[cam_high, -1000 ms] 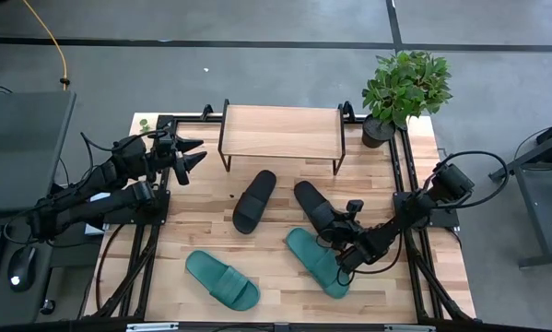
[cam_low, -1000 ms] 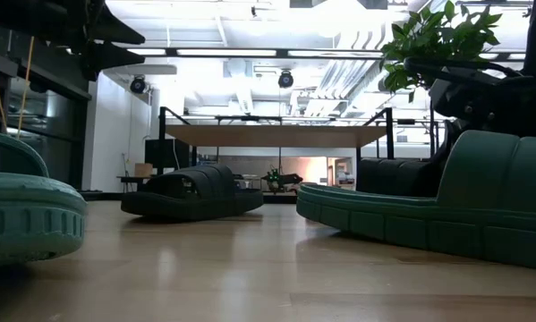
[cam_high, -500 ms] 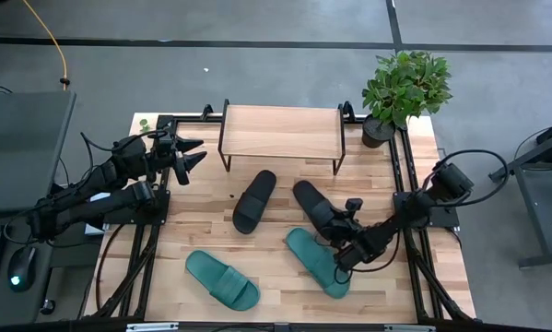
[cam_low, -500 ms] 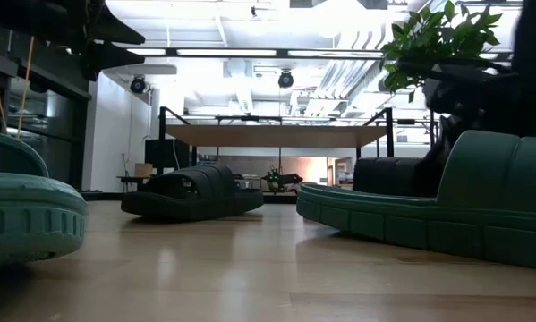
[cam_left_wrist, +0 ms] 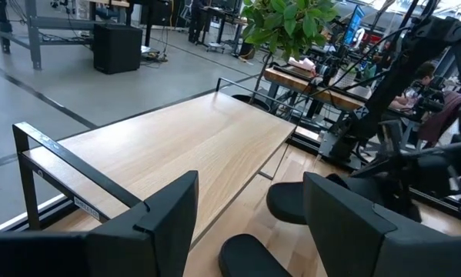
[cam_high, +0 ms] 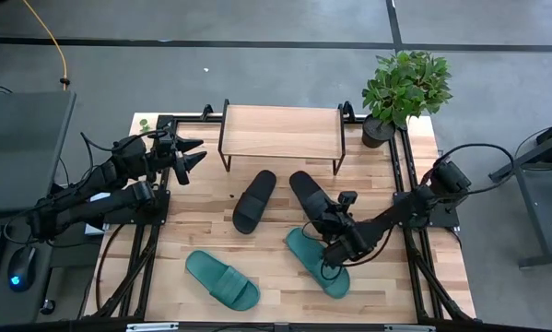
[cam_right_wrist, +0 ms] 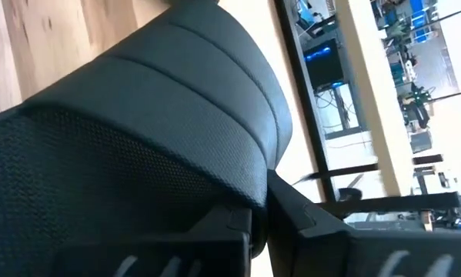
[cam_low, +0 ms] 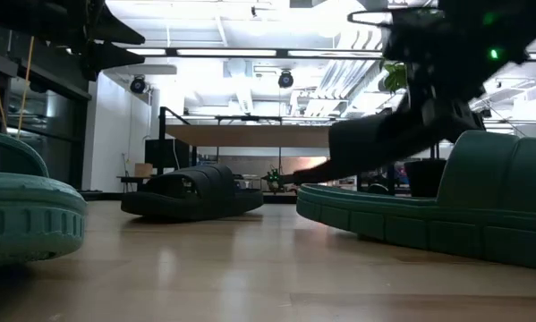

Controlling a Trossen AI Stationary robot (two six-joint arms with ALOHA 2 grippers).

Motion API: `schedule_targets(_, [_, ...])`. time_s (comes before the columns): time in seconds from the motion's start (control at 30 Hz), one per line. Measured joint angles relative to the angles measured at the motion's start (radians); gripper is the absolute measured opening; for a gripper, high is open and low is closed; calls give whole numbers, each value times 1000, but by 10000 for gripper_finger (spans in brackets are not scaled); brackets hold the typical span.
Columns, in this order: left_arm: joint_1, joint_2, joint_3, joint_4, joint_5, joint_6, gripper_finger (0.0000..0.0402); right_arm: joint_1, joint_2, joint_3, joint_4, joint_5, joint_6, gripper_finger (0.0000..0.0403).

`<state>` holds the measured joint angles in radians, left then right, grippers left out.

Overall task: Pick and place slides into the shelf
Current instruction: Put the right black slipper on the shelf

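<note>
My right gripper (cam_high: 334, 232) is shut on a black slide (cam_high: 310, 197) in the middle of the table, just right of the second black slide (cam_high: 254, 200), which lies flat on its sole. The low view shows the held black slide (cam_low: 375, 143) raised and tilted. One teal slide (cam_high: 317, 261) lies directly near-side of my right gripper, and another teal slide (cam_high: 222, 279) lies near the front edge. The shelf (cam_high: 280, 134) stands at the far edge on its black legs. My left gripper (cam_high: 194, 157) hovers open left of the shelf, touching nothing. My right gripper pinches the black slide at its near end, by the wide strap (cam_right_wrist: 176, 115), between its two fingers (cam_right_wrist: 222, 231). It comes in slanting from the table's near right side. The slide is tilted, near end high and far end lower (cam_low: 308, 174).
A potted plant (cam_high: 405, 85) stands at the far right corner beside the shelf. Black frame rails (cam_high: 400, 184) run along both sides of the table. Bare wood lies between the shelf (cam_left_wrist: 176, 154) and the slides.
My right gripper has moved a little toward the table's left and far edge and has risen. The black slide it holds has come up off the table at its near end and now hangs tilted. The other slides have stayed put.
</note>
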<state>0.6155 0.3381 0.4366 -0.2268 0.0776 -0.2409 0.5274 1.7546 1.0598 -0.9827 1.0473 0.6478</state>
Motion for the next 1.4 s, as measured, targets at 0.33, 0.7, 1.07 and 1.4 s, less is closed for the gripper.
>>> schedule_targets(0.33, [0, 0, 0, 0, 0, 0, 216, 0, 0, 138, -125, 35, 8, 0])
schedule_targets(0.7, [0, 0, 0, 0, 0, 0, 216, -6, 0, 247, -323, 90, 118, 0])
schedule_targets(1.07, [0, 0, 0, 0, 0, 0, 216, -77, -2, 284, -538, 113, 263, 0])
schedule_targets(1.4, [0, 0, 0, 1, -1, 0, 216, -159, -114, 285, -563, 184, 247, 0])
